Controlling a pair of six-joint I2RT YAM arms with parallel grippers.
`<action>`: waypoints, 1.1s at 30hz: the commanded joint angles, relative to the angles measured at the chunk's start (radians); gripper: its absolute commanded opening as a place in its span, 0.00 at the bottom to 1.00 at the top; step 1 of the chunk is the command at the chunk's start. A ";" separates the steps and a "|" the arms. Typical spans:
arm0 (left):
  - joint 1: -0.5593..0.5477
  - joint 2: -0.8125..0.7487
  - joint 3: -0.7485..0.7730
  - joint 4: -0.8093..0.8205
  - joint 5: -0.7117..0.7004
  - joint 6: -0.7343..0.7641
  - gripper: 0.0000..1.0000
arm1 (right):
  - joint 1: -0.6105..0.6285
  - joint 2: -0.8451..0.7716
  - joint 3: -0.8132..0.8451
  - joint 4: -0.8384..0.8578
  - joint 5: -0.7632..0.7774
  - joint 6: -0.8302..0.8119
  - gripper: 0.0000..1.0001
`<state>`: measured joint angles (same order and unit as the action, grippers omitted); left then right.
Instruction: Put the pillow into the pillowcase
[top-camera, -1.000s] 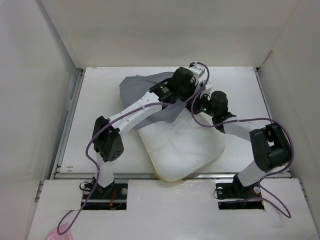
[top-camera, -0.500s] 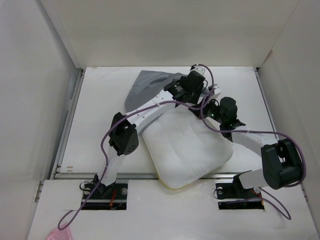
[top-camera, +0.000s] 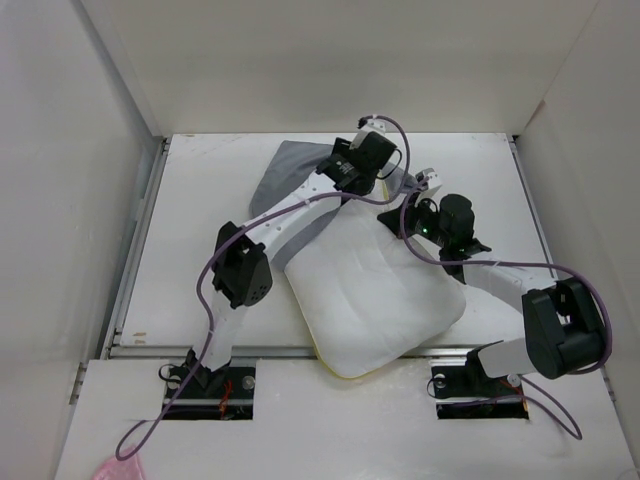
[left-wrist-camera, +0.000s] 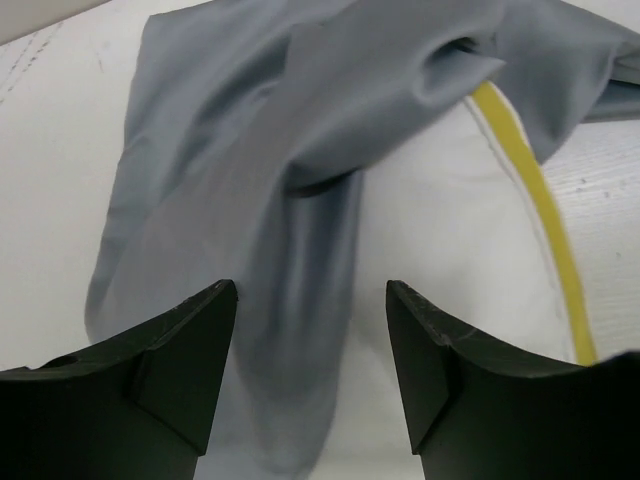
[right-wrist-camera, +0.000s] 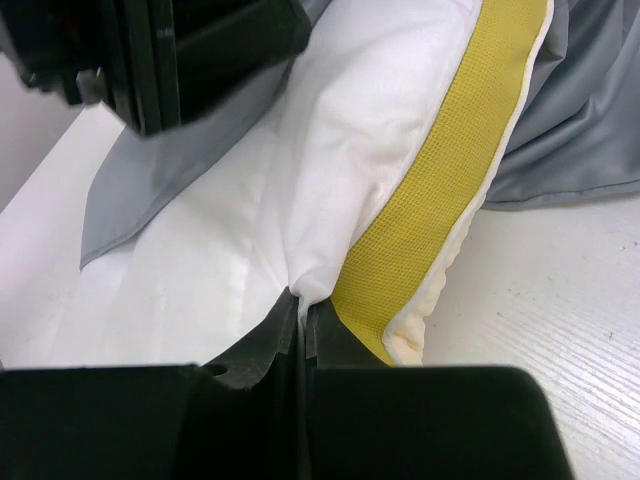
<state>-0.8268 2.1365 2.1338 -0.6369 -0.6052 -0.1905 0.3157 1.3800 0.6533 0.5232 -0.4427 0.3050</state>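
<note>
The white pillow (top-camera: 375, 290) lies across the middle of the table, and its far end reaches under the grey pillowcase (top-camera: 290, 170) crumpled at the back. My left gripper (top-camera: 365, 178) hovers over that far end. In the left wrist view it (left-wrist-camera: 310, 300) stands open with nothing between its fingers, above a hanging fold of the pillowcase (left-wrist-camera: 300, 130) and the pillow (left-wrist-camera: 450, 230). My right gripper (top-camera: 410, 203) is at the pillow's far right corner. It (right-wrist-camera: 308, 300) is shut on a pinch of the pillow's white fabric (right-wrist-camera: 300, 180) beside the yellow band (right-wrist-camera: 430, 190).
White walls enclose the table (top-camera: 200, 210) on the left, back and right. The left arm (top-camera: 290, 210) lies across the pillow's left side, and its wrist (right-wrist-camera: 200, 50) looms close in the right wrist view. Purple cables (top-camera: 200, 290) loop off both arms.
My left gripper has opened and let go of the pillowcase, then drawn slightly left. My right arm and the pillow shifted slightly right, and the right gripper kept its pinch on the pillow.
</note>
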 joint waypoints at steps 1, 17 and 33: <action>0.025 -0.007 0.028 -0.007 -0.033 0.040 0.58 | 0.011 -0.027 0.026 0.040 -0.044 -0.007 0.00; 0.069 0.093 0.150 0.071 0.036 0.069 0.00 | 0.011 0.030 0.054 0.031 -0.073 -0.047 0.00; -0.090 -0.161 -0.088 0.109 0.333 0.089 0.00 | 0.011 0.126 0.143 0.466 0.056 0.206 0.00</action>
<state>-0.8852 2.0079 2.1193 -0.5629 -0.4072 -0.0673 0.3153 1.5024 0.7406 0.6926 -0.4191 0.4034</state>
